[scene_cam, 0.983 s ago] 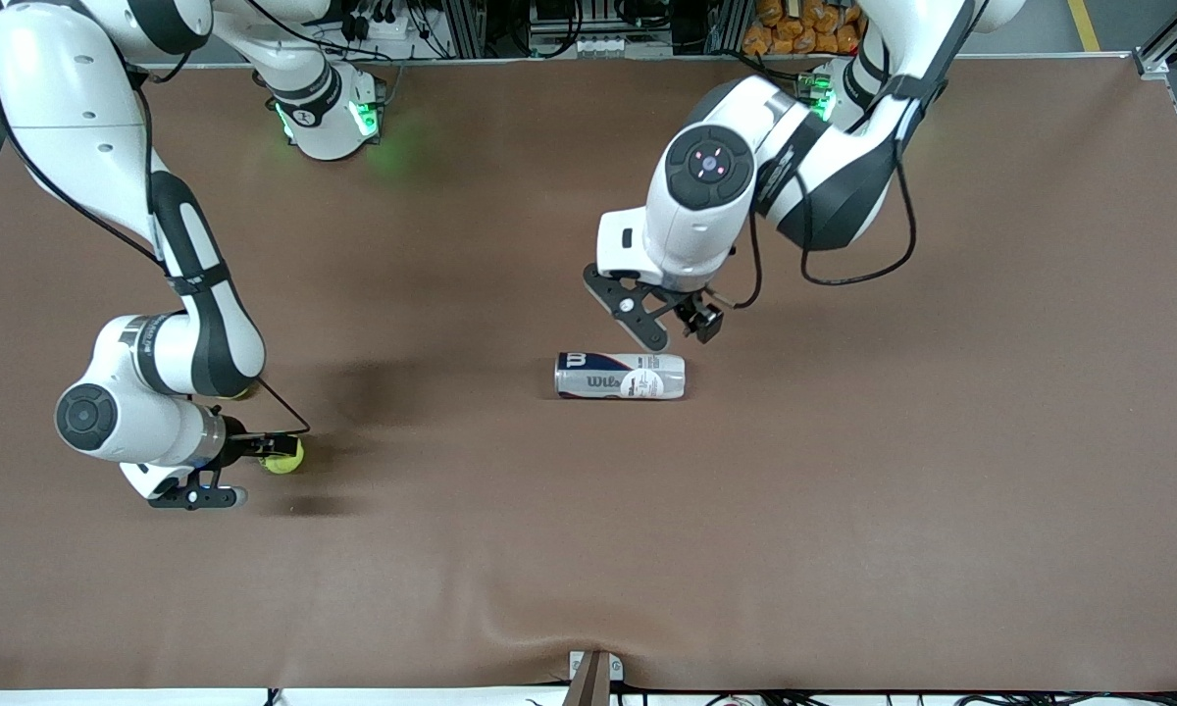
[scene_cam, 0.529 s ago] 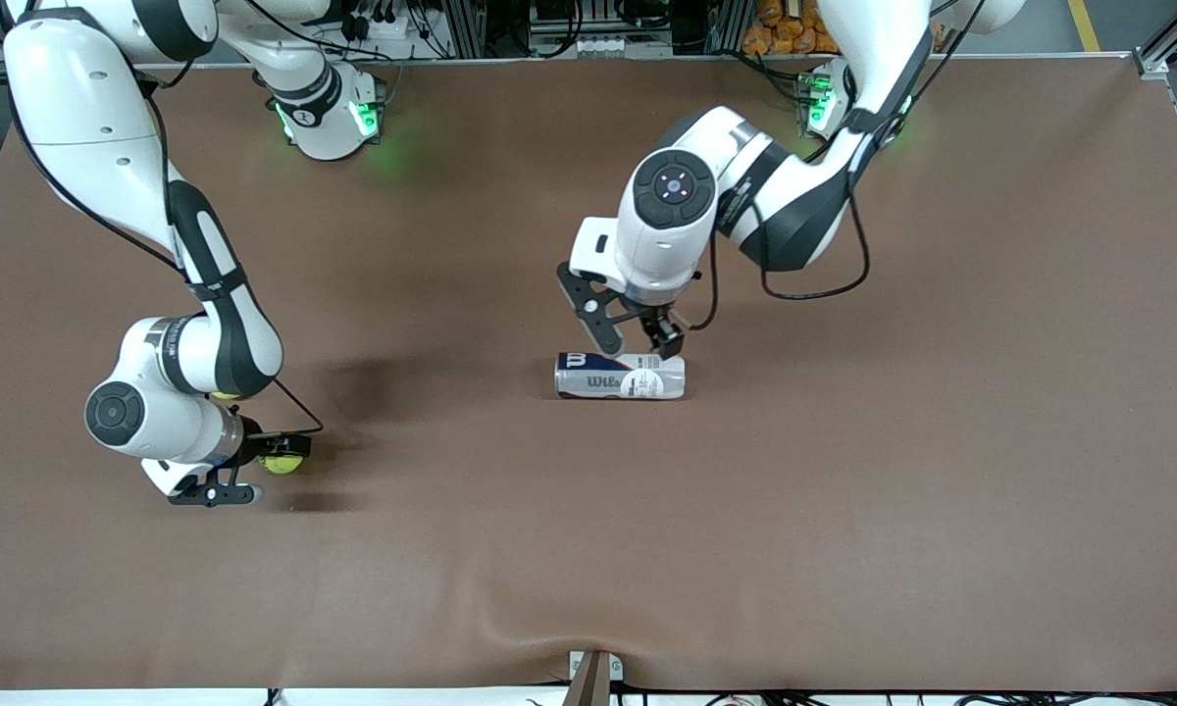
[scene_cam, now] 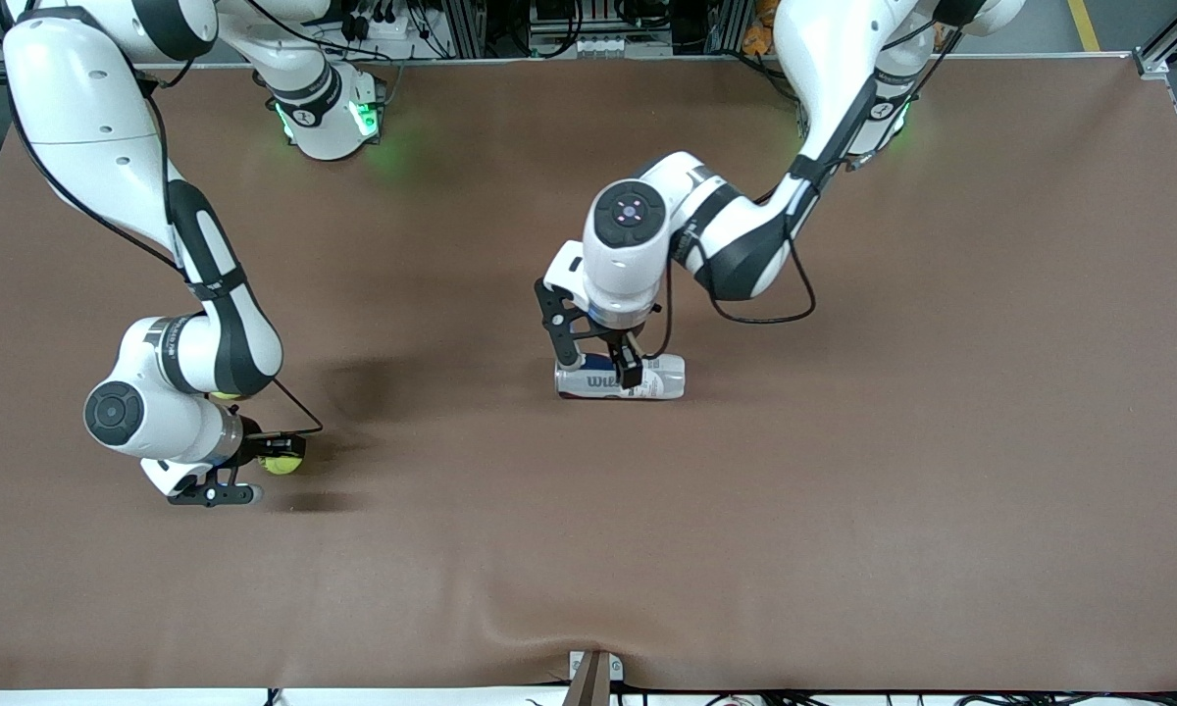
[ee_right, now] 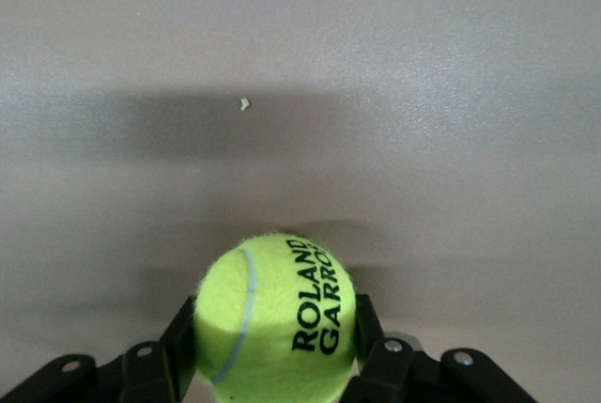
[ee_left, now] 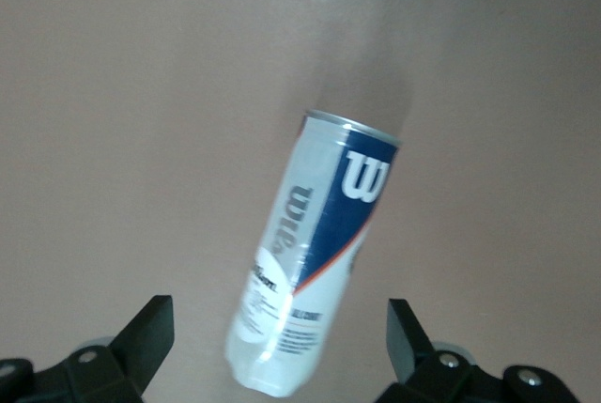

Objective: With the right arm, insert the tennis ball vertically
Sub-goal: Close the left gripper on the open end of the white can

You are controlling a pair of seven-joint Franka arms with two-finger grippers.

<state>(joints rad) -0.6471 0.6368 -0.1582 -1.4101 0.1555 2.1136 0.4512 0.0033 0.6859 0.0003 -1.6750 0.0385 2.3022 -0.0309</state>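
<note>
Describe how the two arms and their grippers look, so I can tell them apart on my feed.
Both arms are glossy white with black joint bands and loose black cables. Each base glows green. The left gripper and right gripper are black, two-fingered, with silver screws. A round dark cap with small lights tops the left wrist.

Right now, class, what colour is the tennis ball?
Yellow-green tennis ball; right wrist view shows it best.

Two glossy white arms with black joint bands, black grippers (screw heads visible), looping black cables, green-lit bases.
</note>
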